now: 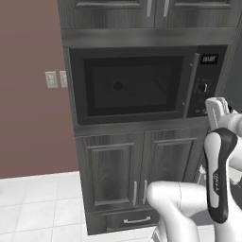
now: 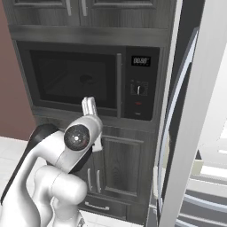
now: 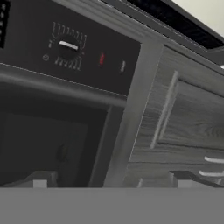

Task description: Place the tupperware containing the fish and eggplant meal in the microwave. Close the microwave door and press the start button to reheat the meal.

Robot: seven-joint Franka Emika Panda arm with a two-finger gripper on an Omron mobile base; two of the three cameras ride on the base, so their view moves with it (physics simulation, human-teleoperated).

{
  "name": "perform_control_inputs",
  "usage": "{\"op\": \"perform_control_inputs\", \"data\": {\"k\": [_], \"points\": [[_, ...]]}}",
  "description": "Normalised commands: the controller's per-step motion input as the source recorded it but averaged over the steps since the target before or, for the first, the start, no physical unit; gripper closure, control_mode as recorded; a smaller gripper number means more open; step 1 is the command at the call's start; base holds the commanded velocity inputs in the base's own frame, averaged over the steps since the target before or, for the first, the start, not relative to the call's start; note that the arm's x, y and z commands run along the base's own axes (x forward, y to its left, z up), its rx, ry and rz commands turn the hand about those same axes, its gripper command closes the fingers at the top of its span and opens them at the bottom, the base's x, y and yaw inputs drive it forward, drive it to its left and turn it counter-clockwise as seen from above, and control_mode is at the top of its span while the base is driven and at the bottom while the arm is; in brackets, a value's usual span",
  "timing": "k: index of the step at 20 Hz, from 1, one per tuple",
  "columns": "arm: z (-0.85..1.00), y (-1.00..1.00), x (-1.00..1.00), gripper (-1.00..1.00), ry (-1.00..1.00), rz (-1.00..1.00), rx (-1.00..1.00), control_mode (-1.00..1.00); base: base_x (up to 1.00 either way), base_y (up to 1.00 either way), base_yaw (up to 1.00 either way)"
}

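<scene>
1. Pincer found spread wide, grasping nothing, near the microwave control panel.
2. Microwave door found closed; tupperware contents indistinct behind glass.
3. Advised aiming squarely at the start button, slow approach.

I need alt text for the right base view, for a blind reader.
A built-in black microwave in dark grey wood cabinetry has its glass-windowed door closed. The white robot arm's open gripper points up at it.
</scene>
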Motion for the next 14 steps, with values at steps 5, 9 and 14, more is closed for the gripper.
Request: {"op": "perform_control_inputs", "data": {"k": [5,9,14], "points": [[0.00,-0.22,0.07,-1.00,0.05,-0.07,0.07,-1.00,0.00,0.00,0.00],[-0.03,-0.24,0.13,-1.00,0.06,-0.05,0.04,-1.00,0.00,0.00,0.00],[-0.02,-0.26,0.13,-1.00,0.03,-0.01,0.08,-1.00,0.00,0.00,0.00]]}}
